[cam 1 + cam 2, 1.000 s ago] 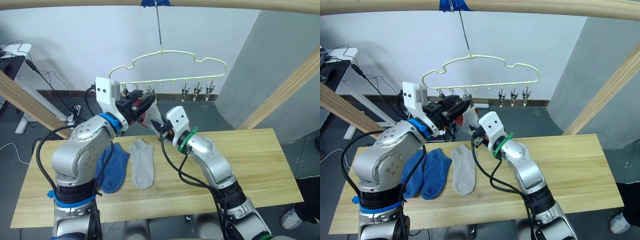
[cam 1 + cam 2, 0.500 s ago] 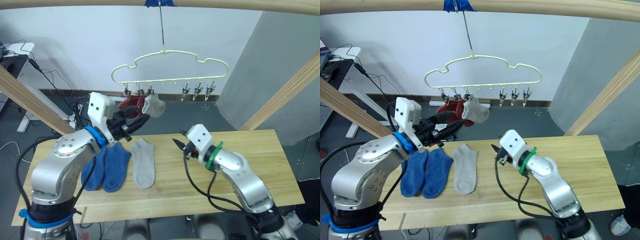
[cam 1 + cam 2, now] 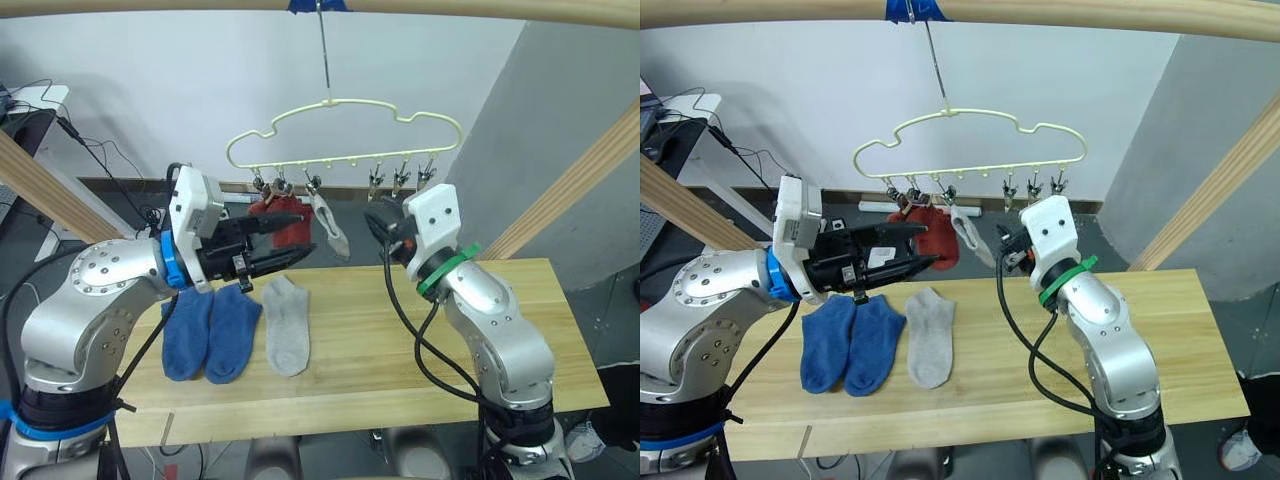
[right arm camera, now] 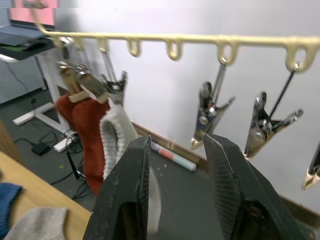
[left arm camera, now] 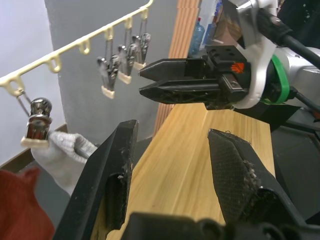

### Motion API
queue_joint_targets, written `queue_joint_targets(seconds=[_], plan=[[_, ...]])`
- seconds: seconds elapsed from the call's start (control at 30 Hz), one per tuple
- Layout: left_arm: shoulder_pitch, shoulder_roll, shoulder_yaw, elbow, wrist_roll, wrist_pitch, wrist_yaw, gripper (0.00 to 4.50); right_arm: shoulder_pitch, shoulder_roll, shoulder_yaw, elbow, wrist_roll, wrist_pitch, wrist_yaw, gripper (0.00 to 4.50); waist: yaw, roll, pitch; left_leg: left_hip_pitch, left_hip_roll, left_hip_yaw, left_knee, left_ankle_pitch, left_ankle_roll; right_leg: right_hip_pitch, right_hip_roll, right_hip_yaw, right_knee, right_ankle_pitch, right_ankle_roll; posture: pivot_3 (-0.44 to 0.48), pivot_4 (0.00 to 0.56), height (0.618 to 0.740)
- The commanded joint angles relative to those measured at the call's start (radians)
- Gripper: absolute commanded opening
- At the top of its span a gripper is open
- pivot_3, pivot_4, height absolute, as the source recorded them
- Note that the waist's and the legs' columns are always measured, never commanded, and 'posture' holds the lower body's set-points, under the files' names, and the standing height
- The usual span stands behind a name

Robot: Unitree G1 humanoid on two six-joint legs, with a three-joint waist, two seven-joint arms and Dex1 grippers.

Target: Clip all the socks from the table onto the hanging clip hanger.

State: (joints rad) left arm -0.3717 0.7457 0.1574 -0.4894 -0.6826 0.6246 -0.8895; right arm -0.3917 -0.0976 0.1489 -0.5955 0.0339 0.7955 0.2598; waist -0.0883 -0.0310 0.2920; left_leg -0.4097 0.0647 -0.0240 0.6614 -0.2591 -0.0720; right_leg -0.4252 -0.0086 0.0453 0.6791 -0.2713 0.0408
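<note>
The cream-yellow clip hanger (image 3: 340,128) hangs by its hook from the top pole. Two rust red socks (image 3: 285,228) and one light grey sock (image 3: 331,226) hang from its left clips. On the table (image 3: 520,330) lie two blue socks (image 3: 210,332) side by side and a grey sock (image 3: 287,338). My left gripper (image 3: 310,232) is open and holds nothing, just in front of the hanging socks and above the table. My right gripper (image 3: 368,215) is open and holds nothing, raised to the right of the hanging grey sock, below three bare clips (image 3: 400,178).
A round wooden pole (image 3: 450,10) runs across the top, with slanted poles at the left (image 3: 50,200) and right (image 3: 560,190). Cables and a white desk (image 3: 35,100) stand on the floor behind the table's left end.
Both grippers have come off the grey sock, which now hangs aslant from its clip. The left gripper has drawn back and up. The right gripper rose to clip height.
</note>
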Motion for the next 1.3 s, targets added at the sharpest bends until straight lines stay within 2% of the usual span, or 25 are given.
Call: queue_joint_targets(seconds=[0.03,0.33,0.43,0.5,1.3], plan=[[-0.011,-0.003,-0.010,-0.006,0.035,-0.072,-0.008,2.44,-0.020,0.023,-0.015,0.010,0.015,0.002,-0.031,1.69,0.000,0.000,0.000,-0.001,0.000,0.000,0.000,0.000,0.000,-0.001,0.000,0.000,0.000,0.000,0.000,-0.147,0.290,0.740],[-0.043,-0.015,-0.037,0.023,0.051,-0.094,0.004,2.44,-0.088,0.077,-0.060,0.114,0.033,-0.019,-0.086,1.69,0.000,0.000,0.000,-0.008,0.000,0.000,0.000,0.000,0.000,-0.009,0.000,0.000,0.002,0.000,-0.001,-0.139,0.280,0.740],[-0.050,-0.018,-0.042,0.027,0.057,-0.099,0.005,2.44,-0.097,0.074,-0.055,0.127,0.033,-0.026,-0.090,2.30,0.000,0.000,0.000,-0.008,0.000,0.000,0.000,0.000,0.000,-0.009,0.000,0.000,0.002,0.000,-0.001,-0.138,0.276,0.740],[-0.055,-0.019,-0.045,0.033,0.062,-0.103,0.004,2.44,-0.104,0.074,-0.053,0.133,0.034,-0.021,-0.096,2.95,0.000,0.000,0.000,-0.009,0.000,0.000,0.000,0.000,0.000,-0.010,0.000,0.000,0.002,0.000,-0.001,-0.139,0.272,0.740],[-0.044,-0.018,-0.058,0.034,0.069,-0.105,0.003,2.44,-0.183,0.144,-0.022,0.145,0.050,-0.044,-0.133,2.95,0.000,0.000,0.000,-0.009,0.000,0.000,0.001,0.000,0.000,-0.010,0.000,0.000,0.003,0.000,-0.001,-0.138,0.263,0.740]])
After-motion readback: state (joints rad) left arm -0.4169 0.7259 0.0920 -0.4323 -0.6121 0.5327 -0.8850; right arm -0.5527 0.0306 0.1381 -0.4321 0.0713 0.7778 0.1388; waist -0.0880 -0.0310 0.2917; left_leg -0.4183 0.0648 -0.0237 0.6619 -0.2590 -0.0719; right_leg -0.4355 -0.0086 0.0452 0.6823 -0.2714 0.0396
